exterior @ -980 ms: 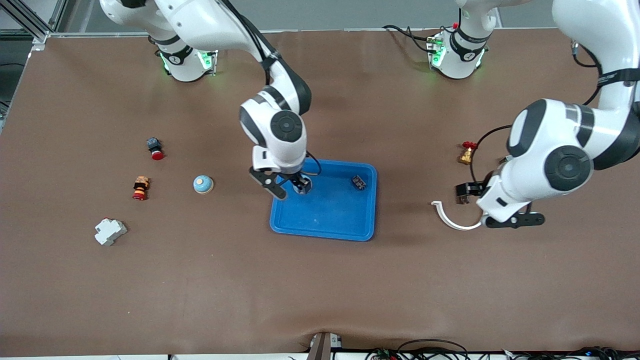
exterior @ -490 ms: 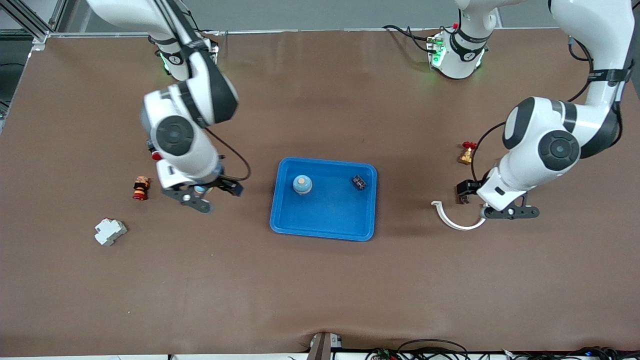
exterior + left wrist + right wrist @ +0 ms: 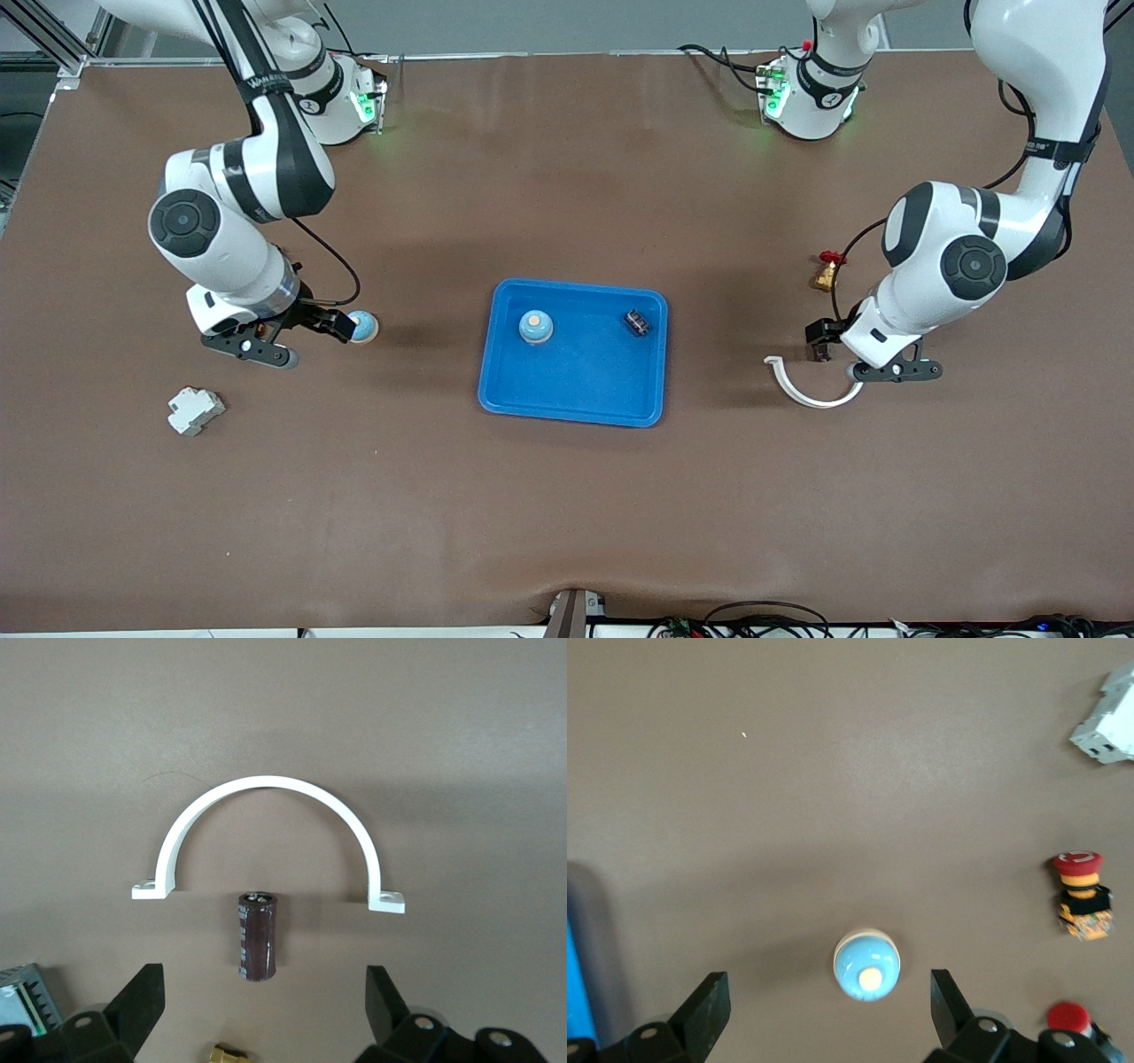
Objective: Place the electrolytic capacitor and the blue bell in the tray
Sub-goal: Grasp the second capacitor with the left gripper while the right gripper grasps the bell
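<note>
The blue tray lies mid-table. One blue bell and a small dark part sit in it. A second blue bell stands on the table toward the right arm's end, and in the right wrist view it is just ahead of my open, empty right gripper. The brown electrolytic capacitor lies on the table just outside the open side of a white curved clamp. My left gripper hovers open just above it.
A brass valve with a red handle stands by the left arm. A white plastic block lies near the right arm's end. Two red push buttons lie beside the right gripper. The clamp is beside the left gripper.
My right gripper left a blue bell in the tray and swung toward the right arm's end, to the second bell. My left arm shifted slightly over the clamp.
</note>
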Available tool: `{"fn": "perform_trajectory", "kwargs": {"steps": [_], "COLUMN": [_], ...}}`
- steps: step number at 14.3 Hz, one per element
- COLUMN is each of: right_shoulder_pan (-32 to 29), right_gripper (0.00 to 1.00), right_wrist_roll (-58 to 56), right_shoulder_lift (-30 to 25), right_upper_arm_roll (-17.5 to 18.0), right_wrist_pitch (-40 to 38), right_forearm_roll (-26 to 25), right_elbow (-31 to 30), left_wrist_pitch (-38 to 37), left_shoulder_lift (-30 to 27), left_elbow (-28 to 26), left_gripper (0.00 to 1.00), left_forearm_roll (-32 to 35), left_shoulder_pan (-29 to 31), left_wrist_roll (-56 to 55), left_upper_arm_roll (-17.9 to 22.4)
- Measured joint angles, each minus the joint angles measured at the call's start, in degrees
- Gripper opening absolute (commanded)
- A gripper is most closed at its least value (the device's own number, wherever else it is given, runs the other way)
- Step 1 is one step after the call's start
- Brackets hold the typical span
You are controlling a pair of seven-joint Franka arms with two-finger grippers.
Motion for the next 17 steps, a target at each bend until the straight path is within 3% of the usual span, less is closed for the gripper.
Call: {"fn": "perform_trajectory", "kwargs": {"steps": [4, 9, 17], "right_shoulder_pan": [-1.18, -1.66, -1.66], "right_gripper": [1.0, 1.0, 1.0], "right_wrist_roll": [-2.69, -3.76, -3.78], "right_shoulder_lift": [-0.01, 0.23, 4.26], "right_upper_arm_roll": [0.02, 0.22, 0.72], "right_wrist_pitch": [8.61, 12.79, 20.82], "right_forearm_roll": [0.0, 0.0, 0.0], "right_elbow": [-5.53, -8.43, -13.01], "left_wrist_pitch": [3.24, 6.69, 7.0], "left_shoulder_lift": [4.29, 8.91, 9.75], "left_elbow": [-0.15, -0.21, -1.61], "left_gripper": [1.0, 1.0, 1.0], "left_forearm_roll": [0.0, 0.8, 1.41], "left_shoulder_pan": [1.04, 2.2, 2.16], "left_wrist_roll": [0.0, 0.02, 0.02], "left_upper_arm_roll": [0.18, 0.29, 0.19]}}
